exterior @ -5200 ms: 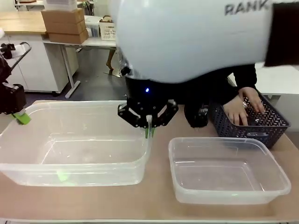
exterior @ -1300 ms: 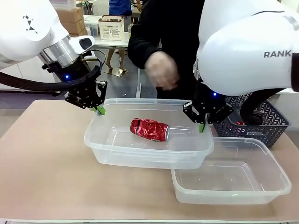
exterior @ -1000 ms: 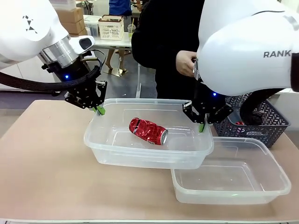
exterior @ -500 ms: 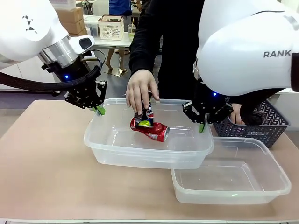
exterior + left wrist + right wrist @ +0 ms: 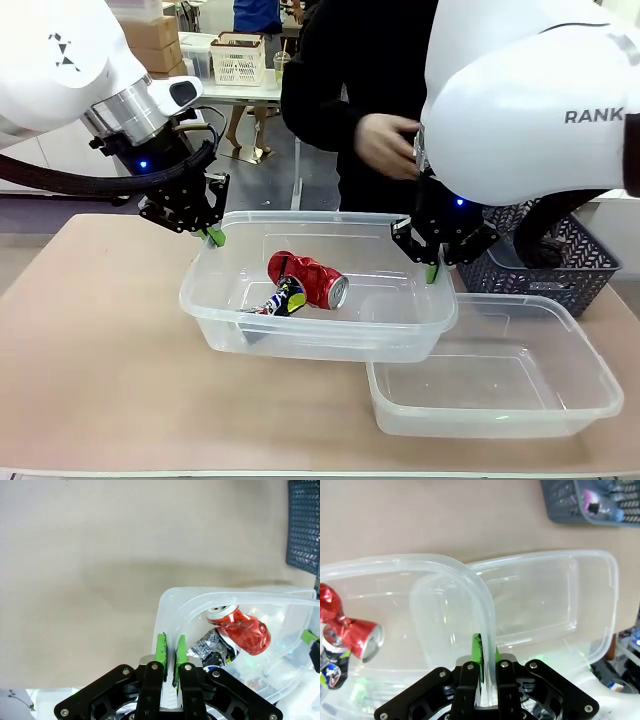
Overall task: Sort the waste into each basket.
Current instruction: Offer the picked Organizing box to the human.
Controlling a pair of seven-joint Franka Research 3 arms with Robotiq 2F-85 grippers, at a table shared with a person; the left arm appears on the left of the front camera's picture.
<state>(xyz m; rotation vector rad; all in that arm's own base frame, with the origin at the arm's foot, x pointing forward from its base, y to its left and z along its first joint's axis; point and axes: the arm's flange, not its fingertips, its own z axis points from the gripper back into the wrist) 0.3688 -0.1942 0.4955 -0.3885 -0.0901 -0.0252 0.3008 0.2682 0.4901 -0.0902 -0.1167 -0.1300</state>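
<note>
- Left hand [image 5: 213, 236], in the upper left of the front view, is pressed together on the rim of the held tub [image 5: 310, 322]. In its wrist view, the left hand [image 5: 169, 639] has its green pads nipping the thin rim at a rounded corner.
- Right hand [image 5: 432, 270], right of centre, pinches the opposite end of the same rim. In its wrist view, the right hand [image 5: 486, 652] has the rim running up between its fingers.
- Nearest, at lower right, the second tub [image 5: 500, 425] sits on the worktop [image 5: 100, 380] with nothing in it. The held tub's right end overlaps its left rim.
- The held tub looks light, thin and slick, and it will likely flex between two rim pinches. The short ends, where it is gripped now, are the sensible places to hold it.
- Inside it, left of centre, lie the red can [image 5: 305, 278] and the printed can [image 5: 283, 298], touching. Both are dented, light and loose, so they are apt to roll and shift the load if the tub tips.
- Farther back, at right, stands the dark lattice basket [image 5: 560, 270].
- Half a second ago the person's hand [image 5: 385, 145] was down in the tub setting the printed can on the red one. Now it is drawn back to upper centre, the printed can has slid beside the red can, and both robot hands and the tub are where they were.
</note>
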